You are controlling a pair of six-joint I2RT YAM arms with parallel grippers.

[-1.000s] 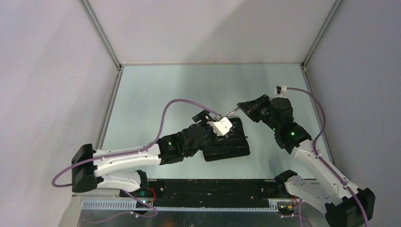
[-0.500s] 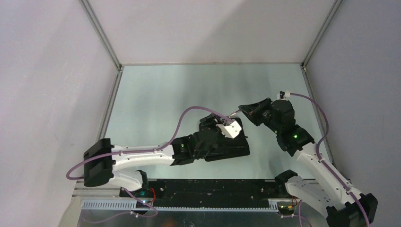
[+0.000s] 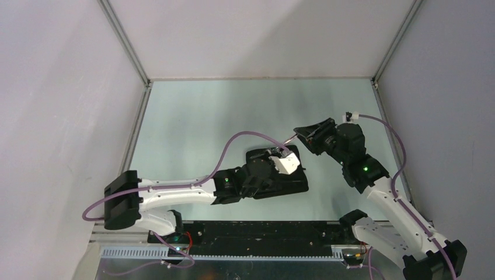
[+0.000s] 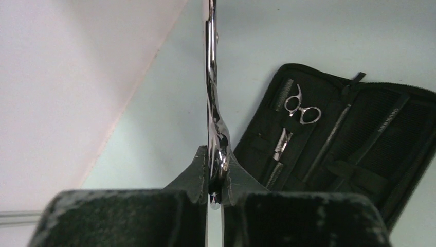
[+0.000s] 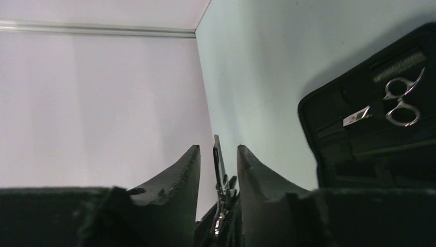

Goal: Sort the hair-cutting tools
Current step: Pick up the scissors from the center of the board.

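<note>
One pair of silver scissors (image 4: 212,103) stands edge-on between the pads of my left gripper (image 4: 215,170), which is shut on it near the handle end. From the top view the scissors (image 3: 290,140) hang above the far edge of the open black case (image 3: 295,181), spanning from my left gripper (image 3: 281,151) to my right gripper (image 3: 299,134). My right gripper (image 5: 218,154) is open; the blade (image 5: 218,164) sits between its fingers with a gap on each side. A second pair of scissors (image 4: 302,107) and thin black combs (image 4: 329,136) lie strapped inside the case (image 4: 406,154).
The case (image 5: 370,139) lies open on the pale green table (image 3: 192,122), just right of the middle. White walls with metal corner rails (image 3: 125,44) close in the table at the left, back and right.
My left gripper shut on the scissors. My right gripper, shut on them before, has opened around the blade.
</note>
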